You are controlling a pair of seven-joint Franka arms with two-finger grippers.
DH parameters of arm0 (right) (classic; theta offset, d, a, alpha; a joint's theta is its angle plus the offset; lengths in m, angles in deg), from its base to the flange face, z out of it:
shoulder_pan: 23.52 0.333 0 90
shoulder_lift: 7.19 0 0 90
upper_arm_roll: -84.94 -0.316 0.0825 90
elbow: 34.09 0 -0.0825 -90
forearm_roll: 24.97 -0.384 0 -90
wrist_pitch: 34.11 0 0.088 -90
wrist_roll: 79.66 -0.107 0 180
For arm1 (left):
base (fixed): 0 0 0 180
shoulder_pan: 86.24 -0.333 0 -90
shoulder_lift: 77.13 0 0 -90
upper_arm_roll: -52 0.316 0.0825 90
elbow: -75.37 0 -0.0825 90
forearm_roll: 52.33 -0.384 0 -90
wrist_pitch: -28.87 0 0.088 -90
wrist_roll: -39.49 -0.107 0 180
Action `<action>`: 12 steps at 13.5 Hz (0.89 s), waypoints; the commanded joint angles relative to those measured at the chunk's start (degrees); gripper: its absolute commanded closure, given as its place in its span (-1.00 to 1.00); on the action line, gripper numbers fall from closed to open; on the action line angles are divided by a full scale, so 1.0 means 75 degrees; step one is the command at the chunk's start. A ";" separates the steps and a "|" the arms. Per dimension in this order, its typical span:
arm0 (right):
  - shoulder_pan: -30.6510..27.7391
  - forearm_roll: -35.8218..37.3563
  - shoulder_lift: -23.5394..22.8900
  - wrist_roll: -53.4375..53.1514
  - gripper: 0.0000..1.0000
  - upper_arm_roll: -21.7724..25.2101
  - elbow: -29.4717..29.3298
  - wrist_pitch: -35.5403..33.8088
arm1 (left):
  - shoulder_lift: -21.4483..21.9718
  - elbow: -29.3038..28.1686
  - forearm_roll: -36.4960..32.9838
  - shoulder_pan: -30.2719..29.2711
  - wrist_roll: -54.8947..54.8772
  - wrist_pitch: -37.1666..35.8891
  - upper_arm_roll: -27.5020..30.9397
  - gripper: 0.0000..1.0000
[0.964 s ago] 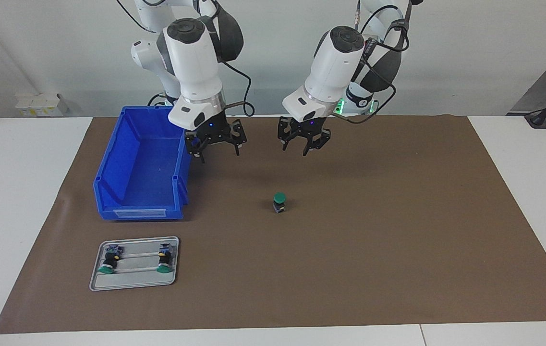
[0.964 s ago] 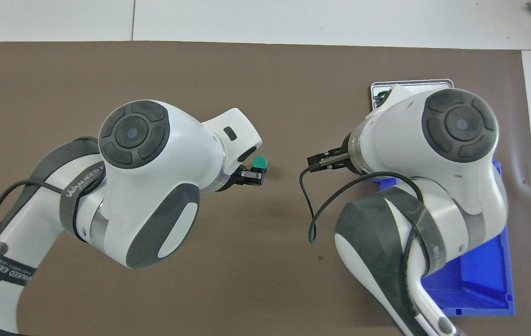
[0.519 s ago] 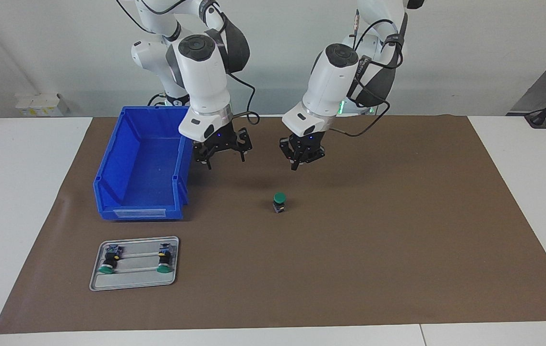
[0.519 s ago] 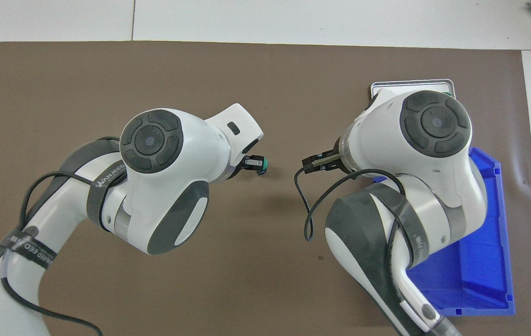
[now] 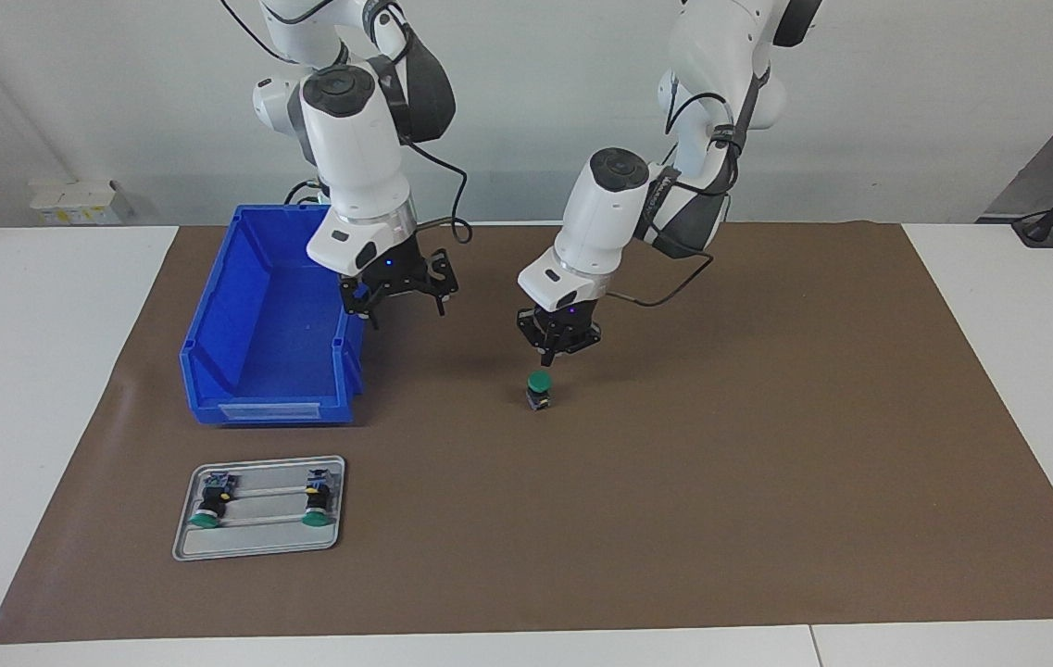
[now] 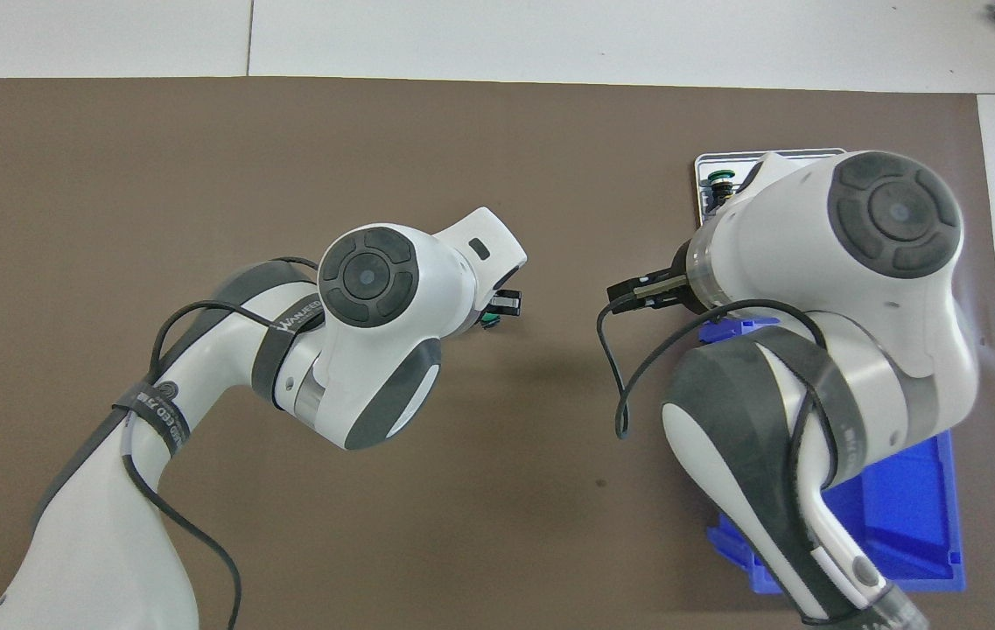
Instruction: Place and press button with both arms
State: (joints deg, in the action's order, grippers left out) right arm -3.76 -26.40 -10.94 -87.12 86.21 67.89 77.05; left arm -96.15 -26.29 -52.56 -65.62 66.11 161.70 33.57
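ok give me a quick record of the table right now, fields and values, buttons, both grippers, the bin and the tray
button on mat: one button upright, green cap up, mid-table on the brown mat
left gripper: left gripper shut, directly over that button, just short of the cap
right gripper: right gripper open, over the mat beside the blue bin's wall
tray: grey tray, farther from the robots than the bin
tray contents: two more buttons lying on their sides
bin contents: nothing visible inside

Bright even light, soft shadows under arms point(image 5: 600, 213), sharp.
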 commanded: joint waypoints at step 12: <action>-0.0244 -0.0230 0.0336 0.0162 -1.00 -0.0028 0.0230 -0.0114 | -0.0487 0.0089 -0.0555 0.0051 0.0248 0.0723 0.0113 1.00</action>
State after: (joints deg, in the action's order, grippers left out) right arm -5.14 -26.42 -9.72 -86.90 86.20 68.16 76.11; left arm -99.14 -25.83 -55.34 -65.38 66.73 165.46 34.15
